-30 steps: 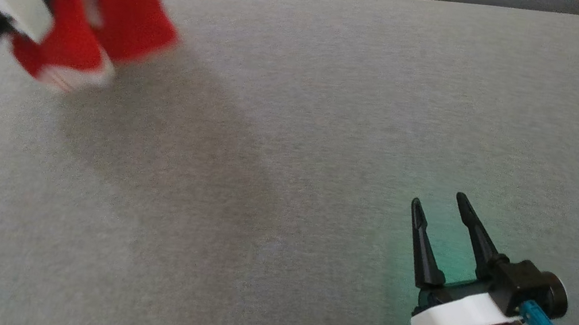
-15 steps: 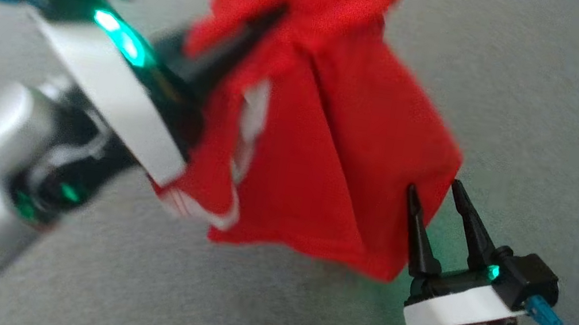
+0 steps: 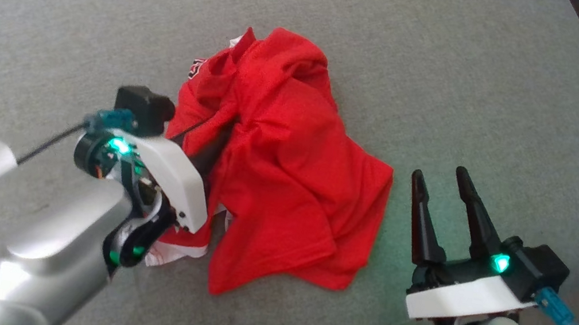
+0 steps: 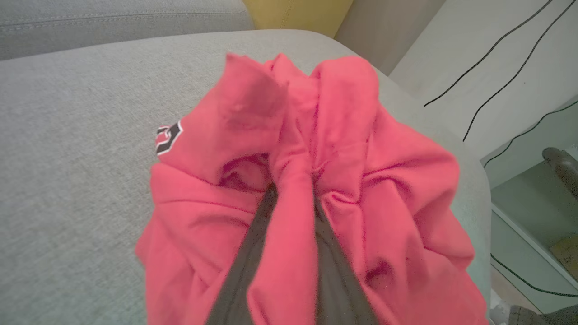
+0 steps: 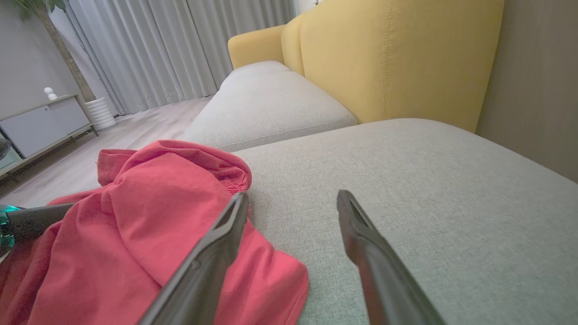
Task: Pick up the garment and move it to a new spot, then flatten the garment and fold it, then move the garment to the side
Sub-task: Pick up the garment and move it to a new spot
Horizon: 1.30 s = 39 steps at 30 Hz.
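Resting now at centre frame: garment (image 3: 286,185), crumpled on couch cushion (image 3: 455,67), no longer airborne. L end effector (image 4: 293,194) still clenched on it; R end effector (image 3: 440,172) splayed. Relocation approx. done, flatten next.

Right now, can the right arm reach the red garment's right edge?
Probably yes. The right gripper is open, beside the red garment's edge, with bare grey cushion between them. The left gripper is shut on a fold further left, out of that path.
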Available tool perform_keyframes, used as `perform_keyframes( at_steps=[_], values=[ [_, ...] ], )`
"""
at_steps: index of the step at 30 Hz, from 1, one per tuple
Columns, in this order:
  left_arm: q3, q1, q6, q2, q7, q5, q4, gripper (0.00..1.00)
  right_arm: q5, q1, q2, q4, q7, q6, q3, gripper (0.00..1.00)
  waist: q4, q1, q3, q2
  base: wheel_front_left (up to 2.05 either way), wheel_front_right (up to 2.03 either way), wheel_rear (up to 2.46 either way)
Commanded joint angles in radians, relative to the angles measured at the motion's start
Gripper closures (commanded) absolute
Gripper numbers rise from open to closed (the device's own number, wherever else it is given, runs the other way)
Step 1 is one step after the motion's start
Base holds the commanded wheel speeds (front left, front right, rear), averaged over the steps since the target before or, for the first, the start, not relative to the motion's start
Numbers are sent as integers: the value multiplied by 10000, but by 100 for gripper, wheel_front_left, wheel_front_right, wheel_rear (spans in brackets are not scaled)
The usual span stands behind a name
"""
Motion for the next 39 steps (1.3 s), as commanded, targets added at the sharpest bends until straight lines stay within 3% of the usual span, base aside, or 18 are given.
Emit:
perform_keyframes(
  at_steps=[1, 2, 10, 15, 19, 22, 32, 33, 34, 35, 39],
  values=[
    [396, -180, 20, 72, -286, 170, -84, 7, -7, -122, 46, -328, -108, 67, 115, 0, 86, -3, -73, 0, 0, 0, 0],
    [381, -161, 50, 42, -482, 294, 15, 0, -44, -63, 46, -327, -108, 67, 41, 0, 159, -3, -112, 0, 0, 0, 0],
    [792, 17, 856, 257, -1649, 818, -884, 0, -436, 281, 47, -260, -108, 67, -249, 0, 822, -3, -480, 0, 0, 0, 0],
    [797, -202, 1147, 77, -1565, 910, -1832, 0, -625, 235, 47, -246, -108, 67, -163, 0, 984, -3, -432, 0, 0, 0, 0],
    [804, -902, 1275, -90, -1227, 1067, -1227, 0, -689, 54, 47, -238, -108, 67, 52, 0, 858, -3, -221, 0, 0, 0, 0],
    [841, -1446, 1124, -236, -954, 1004, -346, 0, -717, -45, 47, -240, -108, 67, 189, 0, 666, -3, -39, 0, 0, 0, 0],
    [647, -2004, 18, -446, 59, 326, 1516, 0, -604, -1, 47, -247, -109, 67, 220, 0, 166, -3, 319, 0, 0, 0, 0],
    [634, -2014, -20, -463, 72, 310, 1668, 7, -580, -7, 47, -258, -109, 67, 224, 0, 140, -3, 332, 0, 0, 0, 0],
    [628, -2029, -56, -488, 44, 307, 1817, 63, -562, -12, 47, -269, -109, 67, 227, 0, 122, -3, 345, 0, 0, 0, 0],
    [616, -2049, -107, -508, -15, 328, 1954, 100, -543, -14, 47, -279, -109, 67, 233, 0, 107, -3, 349, 0, 0, 0, 0],
    [681, -2141, -241, -609, -373, 365, 2185, 100, -494, 14, 47, -300, -109, 67, 205, 0, 149, -3, 318, 0, 0, 0, 0]
  ],
)
